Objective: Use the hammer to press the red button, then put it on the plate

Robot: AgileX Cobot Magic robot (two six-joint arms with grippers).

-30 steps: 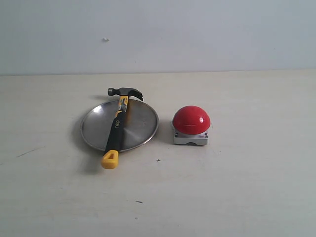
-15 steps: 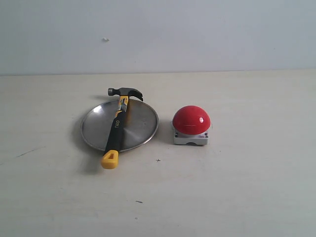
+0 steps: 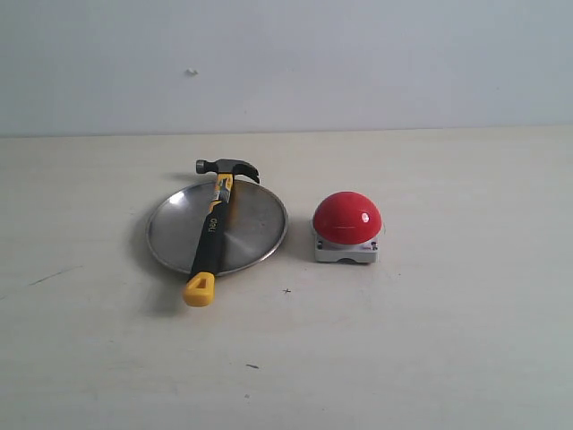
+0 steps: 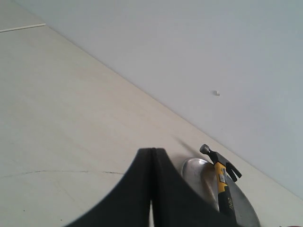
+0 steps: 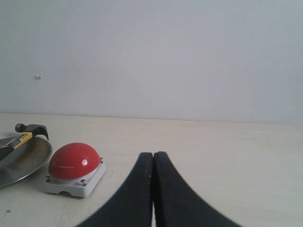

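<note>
Two grippers, left gripper (image 4: 152, 150) and right gripper (image 5: 153, 154), are pinched closed on nothing. The hammer (image 3: 213, 229) lies across the plate (image 3: 258, 222) beside the red button (image 3: 346, 218). Rigid and likely head-heavy, it wants a grasp on the black handle, toward the head.

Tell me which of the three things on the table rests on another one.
The hammer: it lies across the plate, both ends past the rim. The red button stands apart, directly on the table.
</note>
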